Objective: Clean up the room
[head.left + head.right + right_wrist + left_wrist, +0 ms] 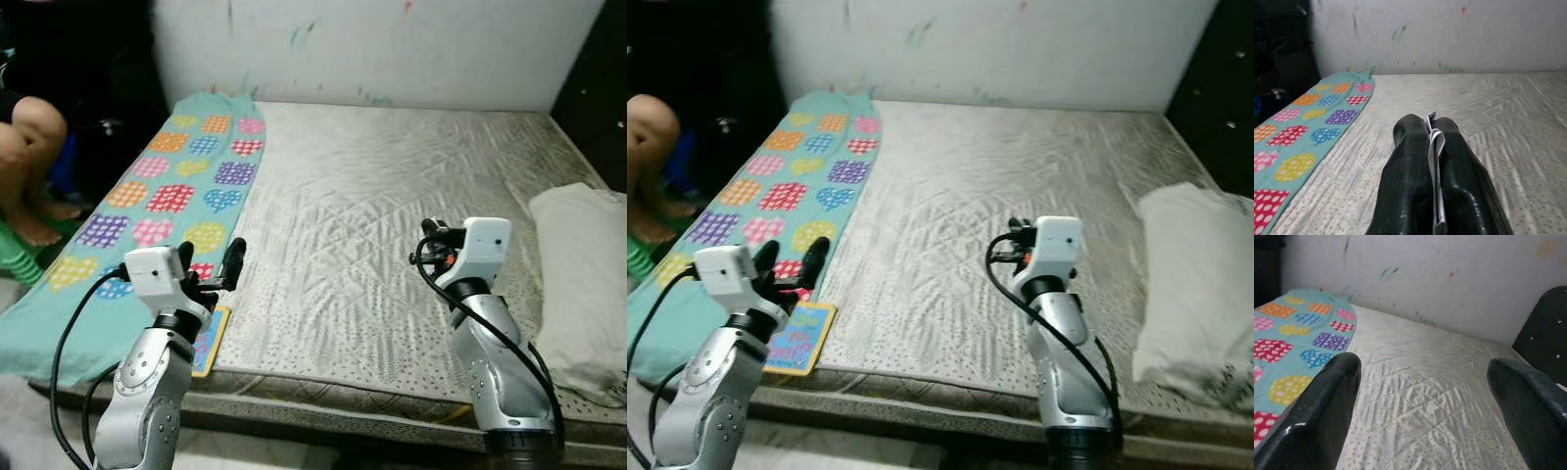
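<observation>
White paper, a thin folded scrap (1436, 161), is pinched between the closed fingers of the right gripper (1434, 147), which is raised above the middle of the bare quilted mattress (392, 186). That piece counts as collected but not yet disposed of; no bin or container can be made out.

The left gripper (227, 266) hovers at the near left edge of the mattress with its fingers spread wide and nothing between them. Just below it a children's book (799, 338) with a colourful cover lies flat at the mattress edge, touching the turquoise blanket (186, 186) printed with dotted hearts. The blanket runs along the left side of the bed, partly hanging off. A white pillow (583, 274) rests at the right edge. A person's leg (29, 147) is at the far left.

Judgement: early to middle stage. Outstanding items appear to be the book, the blanket, and depositing the held paper.
</observation>
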Available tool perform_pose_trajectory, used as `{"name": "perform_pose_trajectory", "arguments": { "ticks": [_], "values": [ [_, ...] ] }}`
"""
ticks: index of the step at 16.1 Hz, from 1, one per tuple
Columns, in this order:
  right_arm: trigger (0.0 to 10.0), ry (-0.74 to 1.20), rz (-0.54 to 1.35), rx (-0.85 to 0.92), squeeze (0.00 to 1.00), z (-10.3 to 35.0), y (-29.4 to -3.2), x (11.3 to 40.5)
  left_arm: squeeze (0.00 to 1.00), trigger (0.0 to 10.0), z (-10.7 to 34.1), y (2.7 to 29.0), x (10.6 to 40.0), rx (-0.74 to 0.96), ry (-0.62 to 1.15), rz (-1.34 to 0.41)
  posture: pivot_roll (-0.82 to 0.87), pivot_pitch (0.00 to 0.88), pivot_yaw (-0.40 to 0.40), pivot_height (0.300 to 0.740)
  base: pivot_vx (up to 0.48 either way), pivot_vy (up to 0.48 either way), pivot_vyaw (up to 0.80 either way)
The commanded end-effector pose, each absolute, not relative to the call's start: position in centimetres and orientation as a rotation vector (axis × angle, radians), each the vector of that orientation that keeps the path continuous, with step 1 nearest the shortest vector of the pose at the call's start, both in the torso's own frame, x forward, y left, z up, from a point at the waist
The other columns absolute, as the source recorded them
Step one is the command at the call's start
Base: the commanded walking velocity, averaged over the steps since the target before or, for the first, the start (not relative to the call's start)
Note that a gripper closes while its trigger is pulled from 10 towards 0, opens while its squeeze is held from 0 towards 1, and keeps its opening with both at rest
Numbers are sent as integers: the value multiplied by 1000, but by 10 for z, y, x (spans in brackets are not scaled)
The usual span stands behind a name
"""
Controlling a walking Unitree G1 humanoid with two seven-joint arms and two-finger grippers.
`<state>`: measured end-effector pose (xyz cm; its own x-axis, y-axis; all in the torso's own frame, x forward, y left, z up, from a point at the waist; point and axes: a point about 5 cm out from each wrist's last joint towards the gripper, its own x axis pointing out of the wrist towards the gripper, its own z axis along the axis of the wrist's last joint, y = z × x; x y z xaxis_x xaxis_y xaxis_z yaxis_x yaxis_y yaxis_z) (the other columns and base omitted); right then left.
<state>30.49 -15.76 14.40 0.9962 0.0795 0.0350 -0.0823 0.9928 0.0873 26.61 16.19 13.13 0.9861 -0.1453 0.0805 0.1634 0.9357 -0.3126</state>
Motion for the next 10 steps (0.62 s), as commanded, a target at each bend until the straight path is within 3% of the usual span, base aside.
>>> {"name": "perform_pose_trajectory", "arguments": {
  "ticks": [1, 2, 10],
  "values": [
    [10000, -53, 84, 83, 0, 150, -157, 303, 0, 10000, 133, 162, 268, -319, -61, -159, -58, 0, 14, 740, 0, 0, -800],
    [10000, -57, 86, 88, 0, 151, -157, 303, 0, 10000, 134, 162, 268, -319, -64, -160, -59, 0, 12, 740, 0, 0, -800],
    [10000, -52, 91, 56, 0, 152, -161, 304, 0, 10000, 134, 163, 269, -343, -57, -155, -59, 0, 6, 740, 0, 32, 0]
  ]
}}
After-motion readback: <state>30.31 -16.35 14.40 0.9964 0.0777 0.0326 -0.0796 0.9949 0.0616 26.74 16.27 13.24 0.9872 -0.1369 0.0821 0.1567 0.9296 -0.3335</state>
